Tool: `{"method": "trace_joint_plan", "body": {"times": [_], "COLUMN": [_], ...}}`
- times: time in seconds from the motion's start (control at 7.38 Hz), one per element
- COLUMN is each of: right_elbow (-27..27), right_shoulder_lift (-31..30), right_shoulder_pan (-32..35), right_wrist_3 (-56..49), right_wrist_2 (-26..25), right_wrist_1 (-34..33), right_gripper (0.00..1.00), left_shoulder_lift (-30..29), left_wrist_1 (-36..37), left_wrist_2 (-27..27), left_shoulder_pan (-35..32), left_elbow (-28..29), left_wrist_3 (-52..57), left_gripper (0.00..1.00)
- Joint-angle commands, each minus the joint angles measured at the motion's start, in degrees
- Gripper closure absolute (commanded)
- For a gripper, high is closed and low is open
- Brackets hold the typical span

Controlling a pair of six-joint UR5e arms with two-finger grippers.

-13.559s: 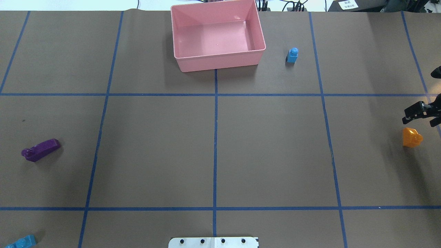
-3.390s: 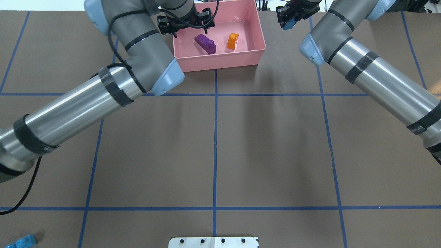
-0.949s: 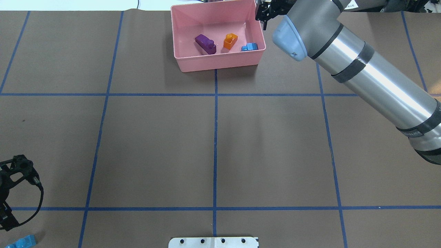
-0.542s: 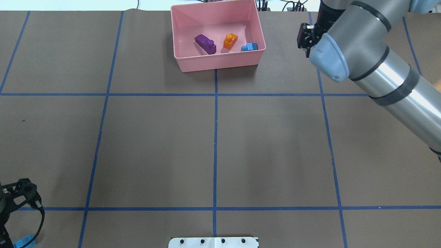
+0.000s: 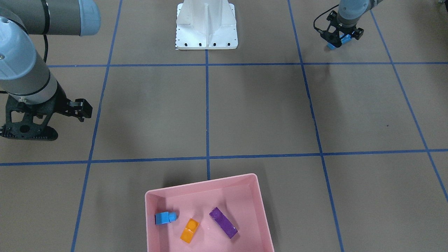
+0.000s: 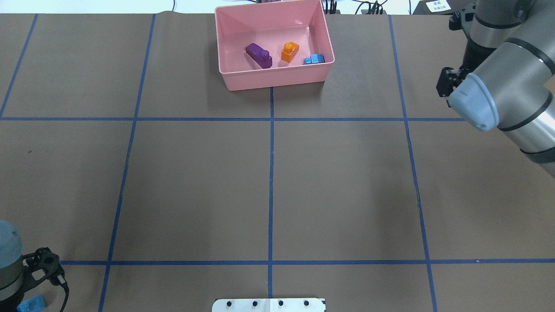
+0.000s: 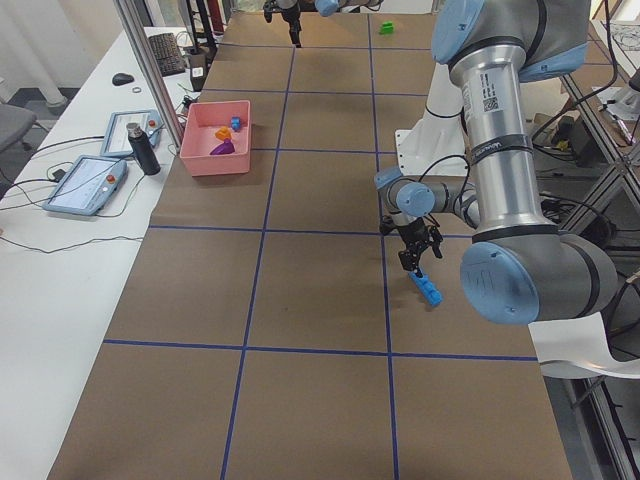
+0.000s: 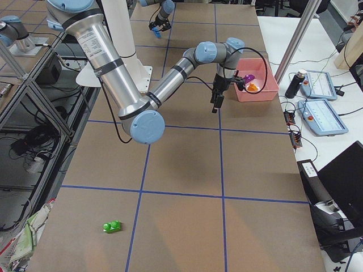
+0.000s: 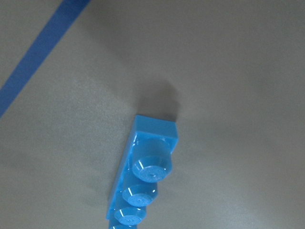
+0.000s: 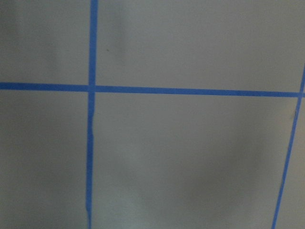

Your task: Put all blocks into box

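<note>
Blocks: five in all. Three lie inside the box (image 6: pixel 277 81) and two lie outside it.
In the box: the purple block (image 6: pixel 259 55) lies near the middle, with the orange block (image 6: pixel 290 51) just beside it. The small blue block (image 6: pixel 314 59) sits in the corner towards the robot's right.
Long blue block (image 9: pixel 145 167): flat on the table with its studs facing the wrist camera. It is well apart from the box, back towards the robot and far to its left.
Green block (image 8: pixel 112 226): on the table, well apart from the box and far out on the robot's right. Only the side views show it.
Left gripper (image 5: pixel 341 39): hangs just above the long blue block. Its jaws look apart, and it does not yet seem to be gripping the block.
Right gripper (image 5: pixel 85 111): over bare table on the robot's-right side of the box and nearer the robot. Its fingers look spread with nothing between them, and its wrist camera sees only tape lines.
Step in hand: most likely the pick of the fourth block, with the left arm closing in on the long blue one.
Next move calls for: lowering until the jaws straddle the block's narrow width and then closing on it. The arm must lift it clear and carry it the long way to the box, letting go over the bare floor left of the purple block.
After that: the green block remains, probably for the right arm.
</note>
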Motion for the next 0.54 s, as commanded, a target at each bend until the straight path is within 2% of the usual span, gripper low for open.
{"method": "trace_joint_plan", "body": {"times": [0.0,0.41], "right_elbow": [1.7,3.5], "right_shoulder_lift": [-7.3,-16.1], "right_shoulder_pan": [2.2,4.8], "right_wrist_3": [-7.6,-16.2], "right_wrist_2": [0.0,0.3], "right_wrist_1": [-0.2,0.5], "right_gripper": [0.0,0.0], "left_shoulder_lift": [-1.2,-2.2], "left_wrist_1": [-0.1,-0.2], "left_wrist_2": [0.4,0.6], "left_shoulder_pan": [0.3,1.0], "left_elbow": [2.3,4.3], "left_wrist_3": [-0.2,-0.3], "left_gripper": [0.01,0.01]}}
